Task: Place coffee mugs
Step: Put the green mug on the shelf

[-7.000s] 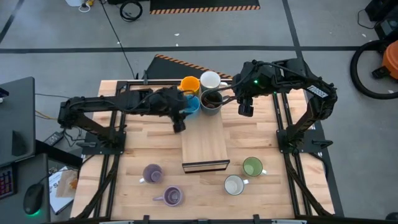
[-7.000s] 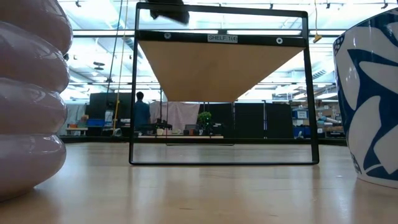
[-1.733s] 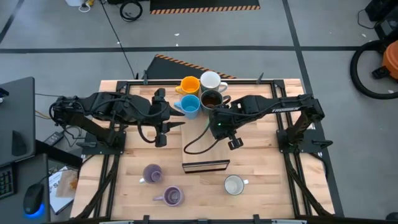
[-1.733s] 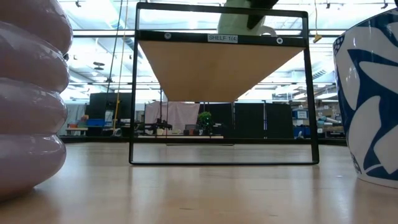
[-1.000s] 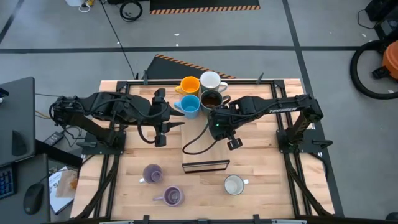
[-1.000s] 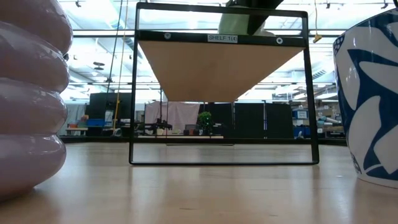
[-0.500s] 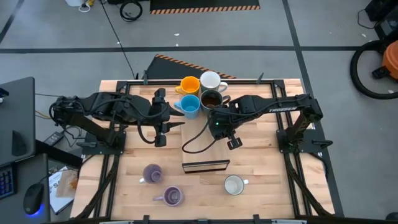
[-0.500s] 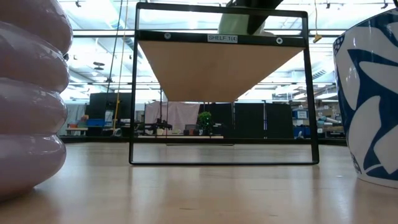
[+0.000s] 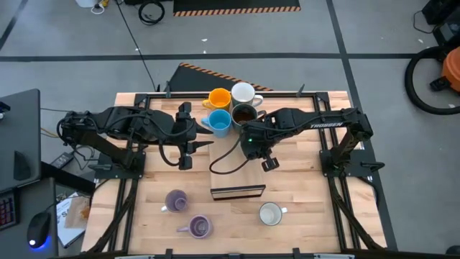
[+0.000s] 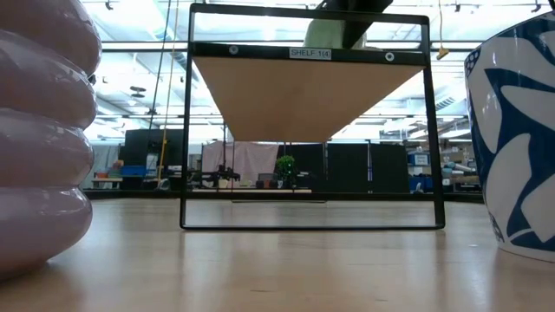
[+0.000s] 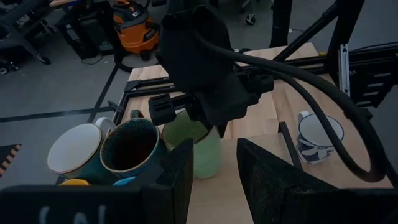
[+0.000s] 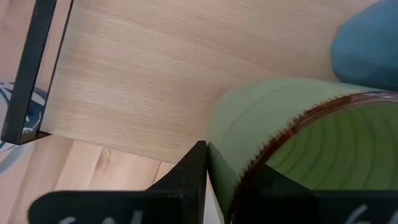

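Right gripper (image 9: pixel 253 147), frame centre, pinches green mug (image 11: pixel 199 149) by its rim above the shelf board (image 9: pixel 237 162). Left gripper (image 9: pixel 188 147) open, idle. Risk: bumping the dark teal mug (image 9: pixel 244 115) close by.

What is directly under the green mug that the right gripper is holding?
Under the green mug, held by the right gripper, lies the wooden shelf board. Whether the mug's base touches the board cannot be seen; the gripper covers it.

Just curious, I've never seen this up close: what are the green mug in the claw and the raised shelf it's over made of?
Green mug: probably glazed ceramic, with a smooth sheen and a brown rim. Shelf: pale wood with visible grain, in a thin black frame, likely metal.
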